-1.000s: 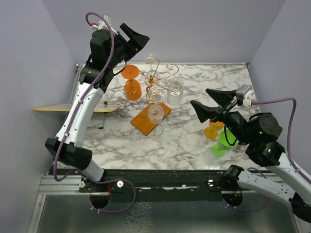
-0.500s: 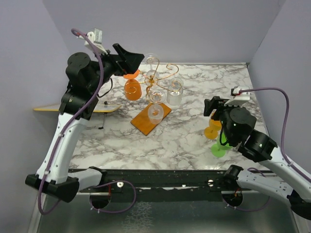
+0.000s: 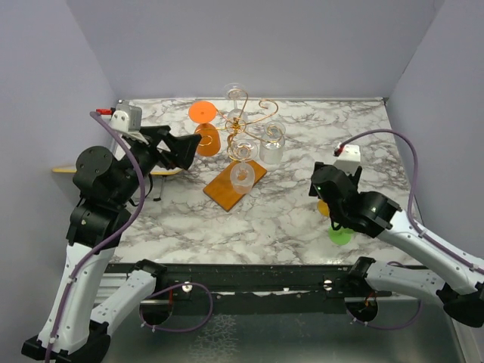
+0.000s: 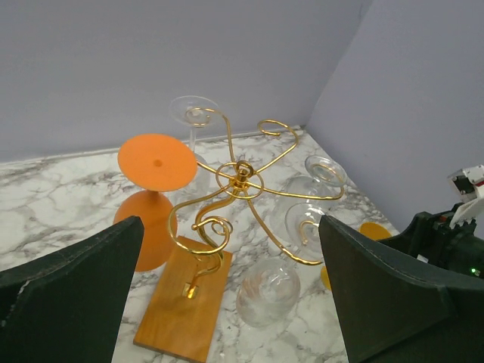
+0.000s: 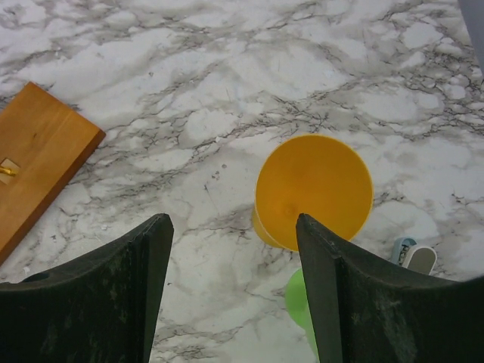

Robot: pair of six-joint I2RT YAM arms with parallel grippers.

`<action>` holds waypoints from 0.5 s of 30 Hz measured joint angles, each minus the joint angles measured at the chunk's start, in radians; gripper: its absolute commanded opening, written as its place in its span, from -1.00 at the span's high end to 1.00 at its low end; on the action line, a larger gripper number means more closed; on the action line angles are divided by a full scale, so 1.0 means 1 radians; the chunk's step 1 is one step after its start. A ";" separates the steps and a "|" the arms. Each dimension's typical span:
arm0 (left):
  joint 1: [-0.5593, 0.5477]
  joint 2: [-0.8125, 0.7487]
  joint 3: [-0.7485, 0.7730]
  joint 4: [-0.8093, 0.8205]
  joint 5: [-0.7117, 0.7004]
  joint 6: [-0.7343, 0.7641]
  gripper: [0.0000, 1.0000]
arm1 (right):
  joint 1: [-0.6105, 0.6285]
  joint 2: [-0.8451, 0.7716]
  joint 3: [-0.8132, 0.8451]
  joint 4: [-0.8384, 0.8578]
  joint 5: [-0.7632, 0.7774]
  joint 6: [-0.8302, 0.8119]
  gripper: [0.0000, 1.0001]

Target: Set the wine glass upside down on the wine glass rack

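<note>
The wine glass rack (image 3: 243, 121) stands mid-table on its wooden base (image 3: 227, 189); it also shows in the left wrist view (image 4: 240, 175). Clear wine glasses (image 3: 241, 175) hang upside down from its arms (image 4: 268, 293). An orange wine glass (image 3: 204, 134) is upside down just left of the rack (image 4: 157, 160). My left gripper (image 3: 187, 148) is open and empty, left of and apart from the orange glass (image 4: 231, 227). My right gripper (image 3: 327, 193) is open and empty above an upright yellow wine glass (image 5: 314, 189), its midpoint (image 5: 233, 227) left of it.
A green wine glass (image 3: 339, 234) lies right in front of the yellow one (image 5: 304, 299). A small white and blue object (image 5: 413, 254) lies beside them. A yellow board (image 3: 91, 169) sticks out past the table's left edge. Purple walls close in the back and sides.
My left arm has pulled back and turned to face the orange glass and rack. My right arm has swung forward and tipped down over the yellow glass.
</note>
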 measured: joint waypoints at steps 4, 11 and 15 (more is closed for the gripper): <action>-0.011 -0.021 -0.003 -0.023 -0.038 0.038 -0.98 | -0.025 0.069 0.000 -0.002 -0.049 0.005 -0.33; -0.047 0.003 -0.011 -0.049 -0.072 0.096 -0.98 | -0.179 0.174 0.000 0.051 -0.167 -0.045 -0.22; -0.060 0.040 0.019 -0.073 -0.114 0.132 -0.98 | -0.247 0.236 -0.001 0.089 -0.241 -0.063 0.03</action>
